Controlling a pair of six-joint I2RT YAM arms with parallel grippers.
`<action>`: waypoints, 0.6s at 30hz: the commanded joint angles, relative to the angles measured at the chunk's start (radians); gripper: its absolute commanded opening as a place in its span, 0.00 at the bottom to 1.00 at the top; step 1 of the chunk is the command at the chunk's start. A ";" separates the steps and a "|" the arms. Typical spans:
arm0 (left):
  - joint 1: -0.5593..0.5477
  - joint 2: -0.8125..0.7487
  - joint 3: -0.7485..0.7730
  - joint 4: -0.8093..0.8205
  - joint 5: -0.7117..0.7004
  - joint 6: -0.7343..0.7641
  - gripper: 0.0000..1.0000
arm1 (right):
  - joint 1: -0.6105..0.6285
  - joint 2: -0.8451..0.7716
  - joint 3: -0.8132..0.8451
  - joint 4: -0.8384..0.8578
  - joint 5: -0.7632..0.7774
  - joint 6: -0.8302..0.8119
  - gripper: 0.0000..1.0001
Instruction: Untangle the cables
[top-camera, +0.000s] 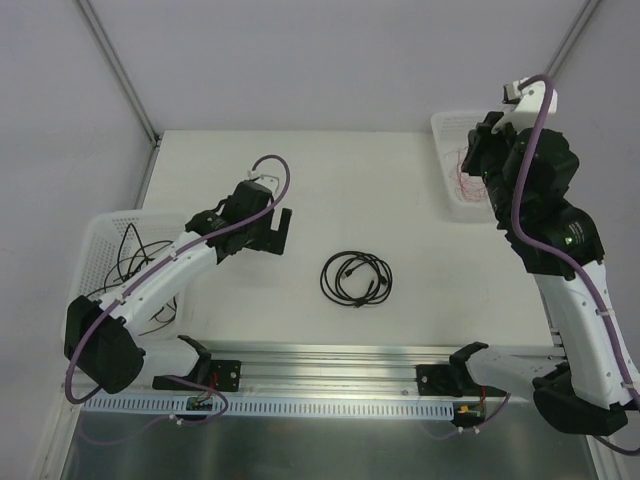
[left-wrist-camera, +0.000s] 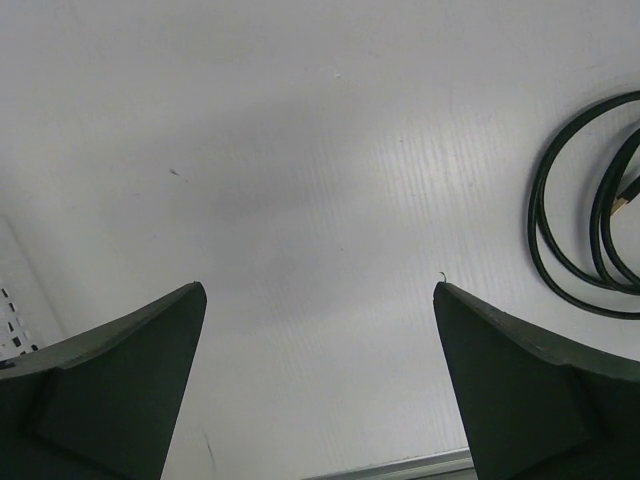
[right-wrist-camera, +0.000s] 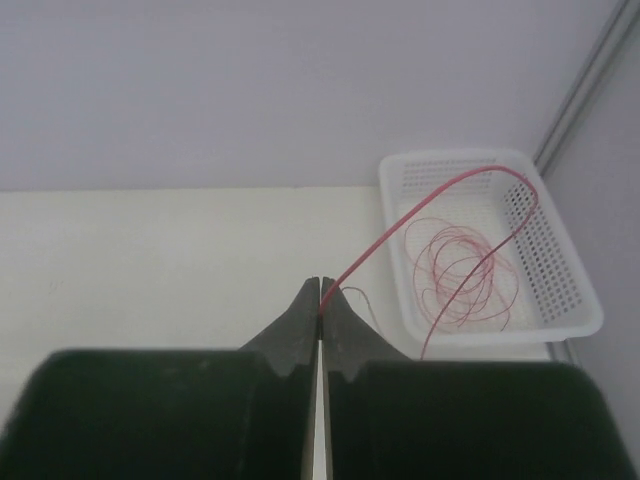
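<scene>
Item one: a black cable coil (top-camera: 356, 277), lying flat in a few round loops near the middle of the counter (top-camera: 400, 200), with small plug ends inside the loops. In the left wrist view we see part of the coil (left-wrist-camera: 575, 200) at the right edge, with one gold-tipped plug.

Item two: the left fingers (left-wrist-camera: 140, 370), spread wide and holding nothing. They sit above bare counter just to the left of the coil and do not touch it.

Item three: the left basket (top-camera: 92, 232), white, at the left edge of the counter. We count several thin black cables (top-camera: 135, 262) in it, loosely looped.

Item four: the right basket (right-wrist-camera: 570, 315), white and perforated, at the far right corner of the counter.

Item five: a red wire (right-wrist-camera: 465, 265). Its fine loops lie in the right basket, and one strand arches up over the basket.

Item six: the right fingers (right-wrist-camera: 305, 320), pressed together and pinching that red strand at their tips, raised near the right basket.
</scene>
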 joint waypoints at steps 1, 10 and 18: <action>0.004 -0.015 -0.009 0.035 -0.045 0.077 0.99 | -0.082 0.058 0.087 0.089 0.013 -0.070 0.01; 0.004 0.027 -0.024 0.033 -0.091 0.109 0.99 | -0.358 0.244 0.132 0.381 -0.016 -0.178 0.01; 0.004 0.053 -0.027 0.033 -0.080 0.112 0.99 | -0.495 0.437 0.121 0.563 -0.024 -0.187 0.02</action>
